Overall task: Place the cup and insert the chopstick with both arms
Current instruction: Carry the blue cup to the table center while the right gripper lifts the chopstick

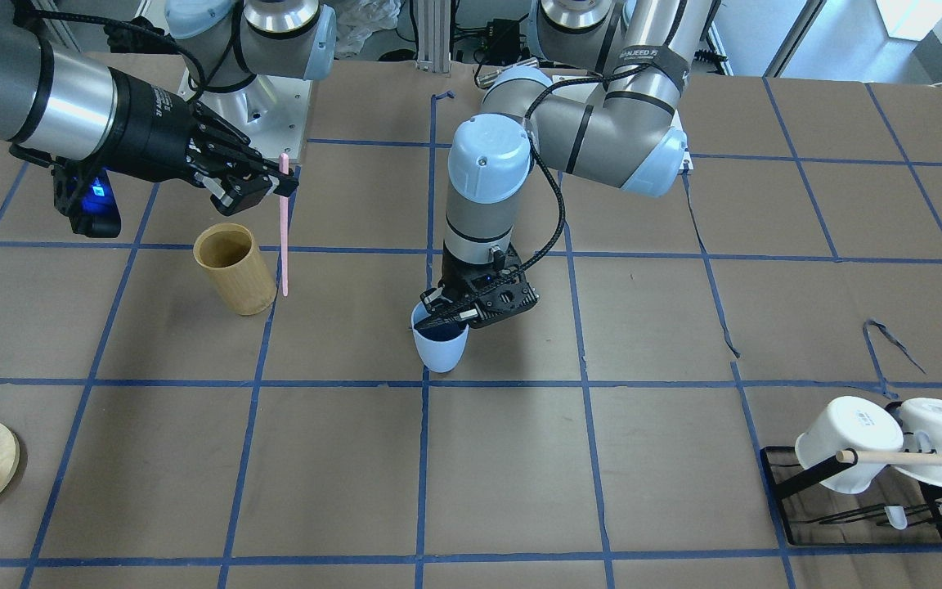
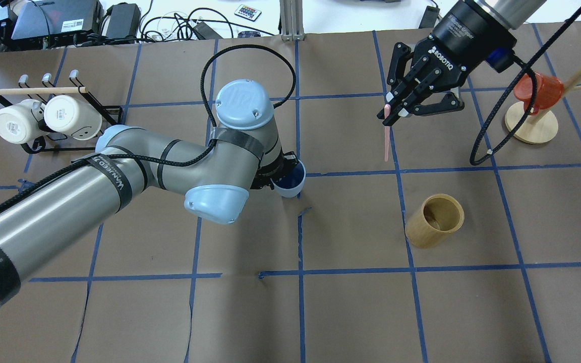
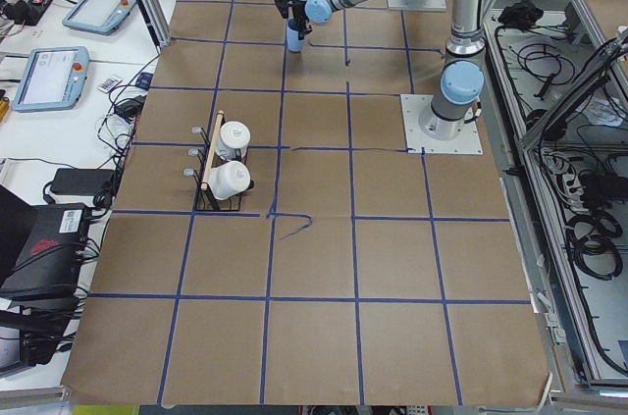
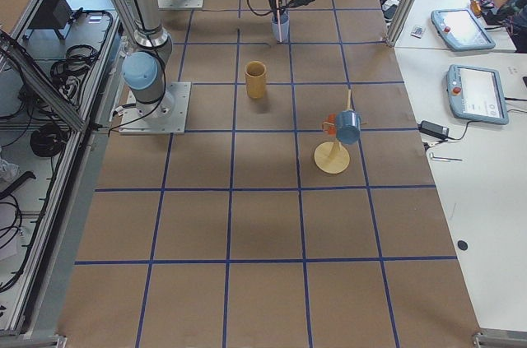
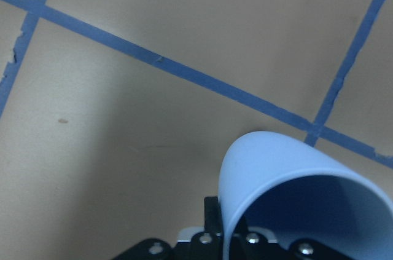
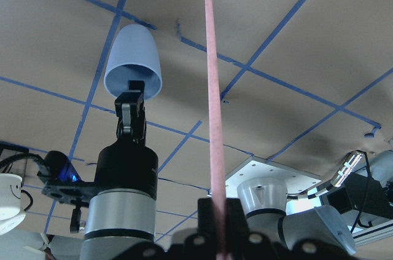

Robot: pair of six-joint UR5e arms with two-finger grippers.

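Note:
The light blue cup (image 1: 441, 350) is near the table's middle, by a blue tape crossing; it also shows in the overhead view (image 2: 292, 182) and in the lower right of the left wrist view (image 5: 288, 168). My left gripper (image 1: 443, 315) is shut on its rim from above, one finger inside. I cannot tell if the cup's base touches the table. My right gripper (image 1: 281, 186) is shut on the top of the pale pink chopstick (image 1: 283, 237), which hangs upright above the table, well apart from the cup. The right wrist view shows the chopstick (image 6: 212, 88) and the cup (image 6: 132, 57) beyond it.
A tan bamboo holder (image 1: 235, 270) stands just beside the hanging chopstick. A black rack with two white mugs and a wooden rod (image 2: 43, 118) sits on my far left. A wooden stand with an orange cup (image 2: 535, 96) is at my far right.

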